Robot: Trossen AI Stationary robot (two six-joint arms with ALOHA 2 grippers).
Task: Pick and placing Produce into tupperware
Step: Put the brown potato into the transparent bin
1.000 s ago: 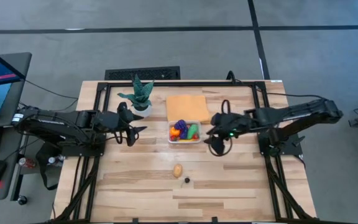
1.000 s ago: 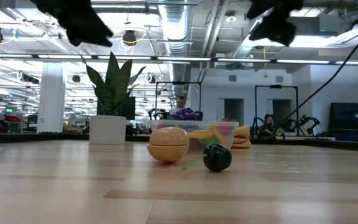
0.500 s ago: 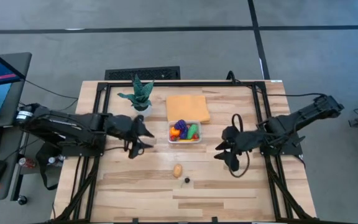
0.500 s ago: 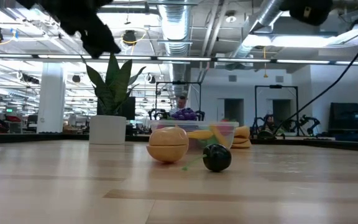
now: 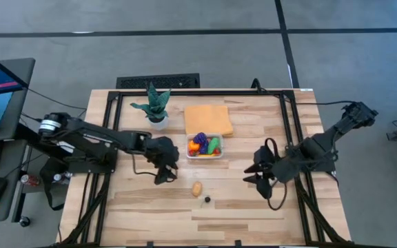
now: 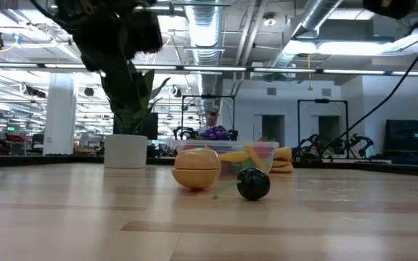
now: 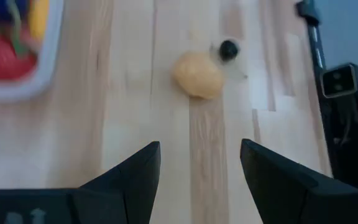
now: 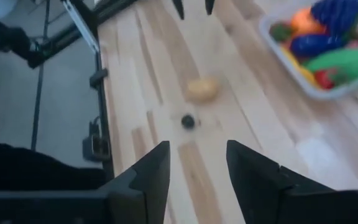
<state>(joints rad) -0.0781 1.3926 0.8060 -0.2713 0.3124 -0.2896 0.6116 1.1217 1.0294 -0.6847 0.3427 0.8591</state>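
The clear tupperware (image 5: 205, 146) sits mid-table with several coloured produce pieces inside. Near it on the bare wood lie a tan produce piece (image 5: 196, 188) and a tiny dark one (image 5: 207, 200); the low view shows them side by side, the tan piece (image 6: 197, 168) and the dark piece (image 6: 253, 183). My left gripper (image 5: 165, 172) hovers open to the left of the tan piece (image 7: 197, 74), slanting down at it. My right gripper (image 5: 253, 176) hangs open to the right of both loose pieces, with the tan one (image 8: 202, 89) ahead of its fingers. Neither holds anything.
A folded orange cloth (image 5: 208, 119) lies just beyond the tupperware. A green plant in a white pot (image 5: 154, 107) stands at the far left of it. Black frame rails (image 5: 291, 131) run along the table's sides. Bare wood stretches toward the near edge.
My left gripper has swung from beside the plant toward the table's right and near edges, sinking and tipping its fingers downward at the tan piece. My right gripper has drawn away from the tupperware toward the near right. The produce has not moved.
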